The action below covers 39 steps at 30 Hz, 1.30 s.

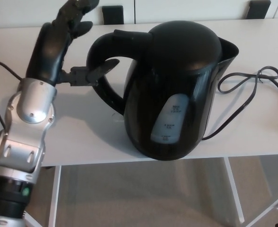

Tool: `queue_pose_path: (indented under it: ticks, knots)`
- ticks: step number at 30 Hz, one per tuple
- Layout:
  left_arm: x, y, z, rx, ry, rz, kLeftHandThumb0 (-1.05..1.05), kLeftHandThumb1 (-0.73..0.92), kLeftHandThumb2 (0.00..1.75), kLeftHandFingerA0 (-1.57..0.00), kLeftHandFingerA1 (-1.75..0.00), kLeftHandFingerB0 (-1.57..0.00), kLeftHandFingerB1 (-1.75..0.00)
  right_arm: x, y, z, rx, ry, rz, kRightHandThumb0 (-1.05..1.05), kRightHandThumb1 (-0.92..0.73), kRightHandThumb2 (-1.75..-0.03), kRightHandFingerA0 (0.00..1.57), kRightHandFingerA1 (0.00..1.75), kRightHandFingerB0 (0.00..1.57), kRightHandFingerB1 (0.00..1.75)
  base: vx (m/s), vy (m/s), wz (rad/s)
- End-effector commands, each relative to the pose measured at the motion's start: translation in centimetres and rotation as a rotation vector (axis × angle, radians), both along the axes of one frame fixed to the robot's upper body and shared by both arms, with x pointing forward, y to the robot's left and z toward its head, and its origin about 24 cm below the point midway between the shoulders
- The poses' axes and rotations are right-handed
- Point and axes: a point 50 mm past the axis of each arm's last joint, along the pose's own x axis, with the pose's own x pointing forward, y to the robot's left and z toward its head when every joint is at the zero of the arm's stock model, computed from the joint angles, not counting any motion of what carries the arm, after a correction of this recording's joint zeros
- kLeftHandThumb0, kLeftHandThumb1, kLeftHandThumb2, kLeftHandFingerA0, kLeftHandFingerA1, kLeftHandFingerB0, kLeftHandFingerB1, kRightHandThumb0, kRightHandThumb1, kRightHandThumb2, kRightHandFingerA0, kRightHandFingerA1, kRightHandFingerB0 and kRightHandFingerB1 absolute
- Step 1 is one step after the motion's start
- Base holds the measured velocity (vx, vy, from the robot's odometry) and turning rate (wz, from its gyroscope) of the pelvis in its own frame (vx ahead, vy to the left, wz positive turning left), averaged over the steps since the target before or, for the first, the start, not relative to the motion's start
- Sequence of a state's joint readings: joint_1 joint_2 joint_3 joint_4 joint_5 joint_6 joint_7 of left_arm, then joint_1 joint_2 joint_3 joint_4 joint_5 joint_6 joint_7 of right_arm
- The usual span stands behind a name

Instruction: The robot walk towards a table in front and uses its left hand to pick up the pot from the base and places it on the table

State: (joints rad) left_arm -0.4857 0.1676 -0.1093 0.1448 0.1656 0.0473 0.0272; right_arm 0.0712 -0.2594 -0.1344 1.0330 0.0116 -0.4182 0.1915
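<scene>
White counter fills the upper two thirds of the head view. Its near edge crosses the picture low down, with grey floor and a white counter leg below it. Two dark blocks stand at the far edge against a pale wall.

Open room: the surface is bare toward the far right corner and along the far edge. At the right end a black power cord lies in loose loops and runs back to the foot of the electric kettle. The left end is taken up by the robot's arm.

Position: the kettle stands upright near the middle, its bottom just inside the near edge. Whether a separate base sits beneath it cannot be told.

Appearance: glossy black body with a domed lid. The spout points to the right end and the loop handle to the left end. A pale water-level window with small markings faces the camera.

Left hand: black, on a silver forearm, just beside the handle. Its thumb reaches into the handle loop and its fingers are raised and spread. It holds nothing.
</scene>
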Motion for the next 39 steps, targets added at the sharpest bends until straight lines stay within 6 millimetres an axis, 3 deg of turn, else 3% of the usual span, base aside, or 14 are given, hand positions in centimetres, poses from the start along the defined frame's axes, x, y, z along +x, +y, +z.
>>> queue_pose_path:
  ticks: [1,11,14,15,16,17,21,22,25,26,31,35,36,39]
  knots:
    - [0.2,-0.5,-0.2,0.035,0.029,0.038,-0.42,0.42,0.64,-0.4,-0.45,-0.31,-0.4,0.0,-0.7,0.5,0.005,-0.012,-0.017,-0.59,-0.34,-0.78,0.72,0.61,0.52,0.53,0.0,0.0,0.0]
    - [1.1,-2.4,-1.6,0.069,0.033,0.042,-0.33,0.48,0.64,-0.57,-0.49,-0.39,-0.41,0.2,-0.6,0.8,0.008,-0.048,-0.026,-0.58,-0.37,-0.79,0.72,0.61,0.52,0.54,0.0,0.0,0.0]
    - [1.4,-2.7,-1.7,0.133,0.014,0.058,-0.19,0.66,0.6,-0.82,-0.53,-0.44,-0.36,0.4,-0.7,0.9,0.02,-0.061,-0.031,-0.59,-0.37,-0.8,0.71,0.61,0.52,0.54,0.0,0.0,0.0]
    - [1.8,-2.7,-1.7,0.177,0.011,0.077,-0.19,0.8,0.64,-1.06,-0.69,-0.47,-0.37,0.4,-0.7,1.0,0.021,-0.067,-0.027,-0.61,-0.37,-0.8,0.73,0.62,0.53,0.54,0.0,0.0,0.0]
    - [1.9,-2.7,-1.7,0.193,0.009,0.086,-0.19,0.8,0.64,-1.06,-0.69,-0.47,-0.37,0.5,-0.6,1.0,0.022,-0.069,-0.026,-0.61,-0.37,-0.8,0.73,0.62,0.53,0.54,0.0,0.0,0.0]
    - [2.1,-2.8,-1.7,0.164,-0.014,0.131,-0.11,0.82,0.64,-1.06,-1.04,-0.61,-0.41,0.4,-0.6,1.0,0.02,-0.066,-0.021,-0.62,-0.38,-0.81,0.72,0.6,0.52,0.53,0.0,0.0,0.0]
    - [2.6,-2.8,-1.4,0.071,0.016,0.168,-0.1,0.84,0.64,-0.97,-1.07,-0.75,-0.52,0.5,-0.6,1.1,0.014,-0.068,-0.016,-0.63,-0.38,-0.81,0.72,0.6,0.51,0.53,0.0,0.0,0.0]
    - [2.7,-2.8,-1.3,0.039,0.025,0.177,-0.05,0.83,0.65,-0.95,-1.2,-0.82,-0.67,0.5,-0.6,1.1,0.014,-0.068,-0.016,-0.62,-0.38,-0.81,0.71,0.6,0.5,0.53,0.0,0.0,0.0]
    - [3.0,-2.6,-0.9,0.021,0.023,0.196,-0.02,0.83,0.67,-0.91,-1.24,-0.79,-0.76,0.5,-0.6,1.0,0.021,-0.07,-0.021,-0.62,-0.39,-0.81,0.71,0.6,0.52,0.54,0.0,0.0,0.0]
    - [3.0,-2.5,-0.7,0.002,0.029,0.204,-0.04,0.83,0.7,-0.95,-1.26,-0.79,-0.79,0.6,-0.6,1.0,0.021,-0.069,-0.019,-0.59,-0.51,-0.57,0.77,0.49,0.58,0.41,0.0,0.0,0.0]
    - [3.0,-2.6,-0.6,-0.078,0.039,0.207,-0.08,0.85,0.65,-0.98,-1.39,-0.72,-0.97,0.5,-0.6,1.0,0.018,-0.064,-0.021,-0.59,-0.52,-0.57,0.76,0.49,0.57,0.41,0.0,0.0,0.0]
    - [3.0,-2.6,-0.4,-0.325,0.122,0.22,-0.18,0.83,0.69,-0.88,-1.49,-0.68,-1.03,0.5,-0.5,0.9,0.005,-0.064,-0.009,-0.6,-0.54,-0.58,0.74,0.49,0.55,0.4,0.0,0.0,0.0]
    - [3.0,-2.7,-0.2,-0.419,0.148,0.214,-0.17,0.88,0.66,-0.75,-1.52,-0.63,-1.1,0.4,-0.5,0.9,0.006,-0.064,-0.01,-0.6,-0.54,-0.58,0.72,0.48,0.55,0.41,0.0,0.0,0.0]
    - [3.1,-2.8,0.4,-0.711,0.227,0.191,-0.17,0.87,0.65,-0.76,-1.68,-0.55,-1.14,0.4,-0.5,1.0,0.011,-0.068,-0.018,-0.61,-0.54,-0.58,0.72,0.48,0.55,0.41,0.0,0.0,0.0]
